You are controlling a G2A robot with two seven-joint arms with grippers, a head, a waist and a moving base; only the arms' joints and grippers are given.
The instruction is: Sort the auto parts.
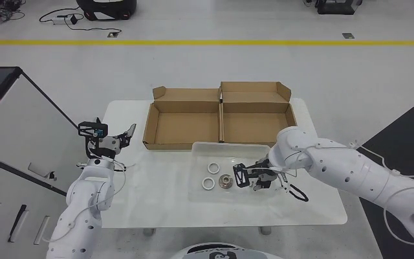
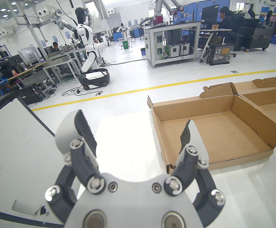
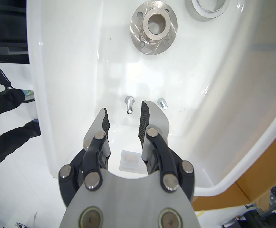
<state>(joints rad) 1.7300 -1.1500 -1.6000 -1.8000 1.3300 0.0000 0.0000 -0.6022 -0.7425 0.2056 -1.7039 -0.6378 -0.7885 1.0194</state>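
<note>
A white bin [image 1: 197, 188] [image 3: 71, 64] in the middle of the table holds a metal flange [image 1: 225, 180] [image 3: 153, 27], two white rings [image 1: 212, 168] [image 1: 207, 184] and two small bolts [image 3: 129, 104] [image 3: 162, 103]. One ring [image 3: 210, 8] also lies beside the flange in the right wrist view. My right gripper [image 3: 124, 110] [image 1: 240, 176] hangs open inside the bin, its fingertips just short of the nearer bolt. My left gripper [image 2: 134, 127] [image 1: 123, 136] is open and empty above the table's left edge, beside the left cardboard box [image 2: 215, 129] [image 1: 182, 126].
Two open cardboard boxes [image 1: 182, 126] [image 1: 255, 123] stand side by side behind the bin. A small clear label [image 3: 130, 160] lies on the bin floor under my right gripper. Bare table [image 1: 155, 201] surrounds the bin at left and front.
</note>
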